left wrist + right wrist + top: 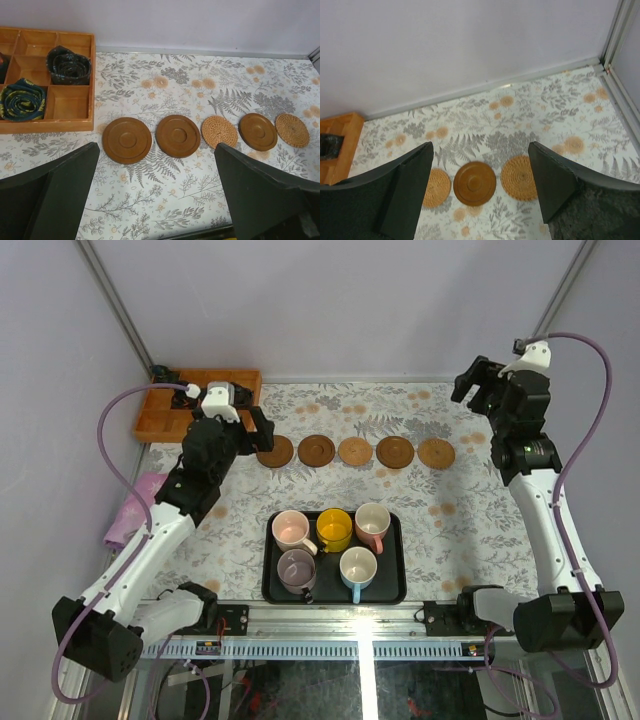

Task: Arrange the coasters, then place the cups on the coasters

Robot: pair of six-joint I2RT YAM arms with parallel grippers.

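Left pincer (156, 150) wide and empty, right pincer (480, 150) likewise, wooden box (67, 102) beside coasters (354, 451), cups (334, 530) in black tray (392, 586)

The three wooden coasters (127, 140) are showing a smooth, satin brown finish with turned rings, while the two woven coasters (219, 131) are looking rough and straw-like. The bench (165, 200) is wearing a matt printed floral covering. The compartment box (47, 107) is showing plain wood, holding rolled dark cloth (68, 65). The cups (334, 530) are gleaming like glazed ceramic on a black tray (392, 585). The fingers (60, 195) of the left claw (156, 146) are looking matt, dark and slightly grainy
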